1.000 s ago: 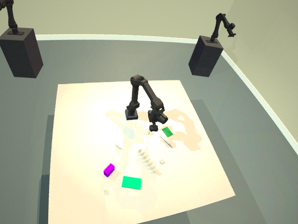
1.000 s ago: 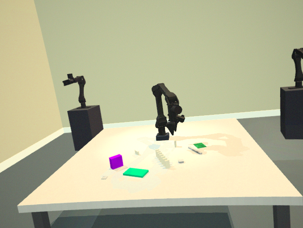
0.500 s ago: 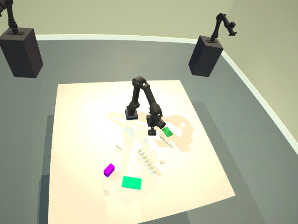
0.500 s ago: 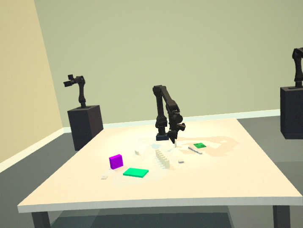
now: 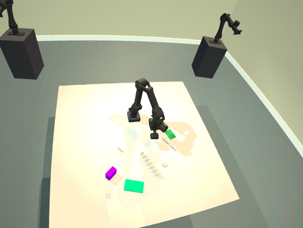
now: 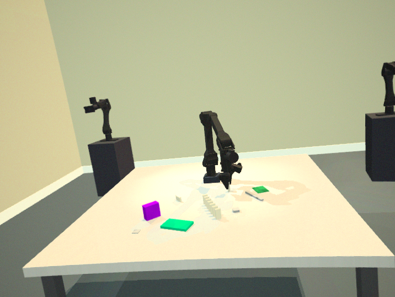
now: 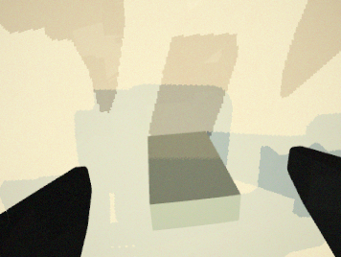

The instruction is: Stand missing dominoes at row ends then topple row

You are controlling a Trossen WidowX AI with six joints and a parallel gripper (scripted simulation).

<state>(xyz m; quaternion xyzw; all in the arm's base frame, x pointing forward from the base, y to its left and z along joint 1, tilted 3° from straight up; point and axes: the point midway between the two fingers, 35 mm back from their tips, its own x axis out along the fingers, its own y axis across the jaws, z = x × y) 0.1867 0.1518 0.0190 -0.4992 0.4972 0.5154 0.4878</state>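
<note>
A pale domino (image 6: 229,186) (image 7: 193,212) stands upright near the arm's base; in the top view the gripper hides it. My gripper (image 5: 154,136) (image 6: 226,186) (image 7: 193,168) is open, low around this domino, with a gap on both sides in the wrist view. A row of several pale dominoes (image 5: 150,162) (image 6: 217,213) stands upright and evenly spaced in the middle of the table. Another pale piece (image 5: 119,148) (image 6: 178,198), low and seemingly a domino on its side, is left of the row's far end.
A purple block (image 5: 111,173) (image 6: 151,210) and teal slab (image 5: 133,186) (image 6: 177,224) are left of the row's near end. A small grey block (image 5: 164,164) (image 6: 235,210), grey stick (image 5: 169,144) (image 6: 254,196) and green square (image 5: 170,134) (image 6: 260,189) are right. A small tile (image 5: 108,196) (image 6: 135,231) is front left.
</note>
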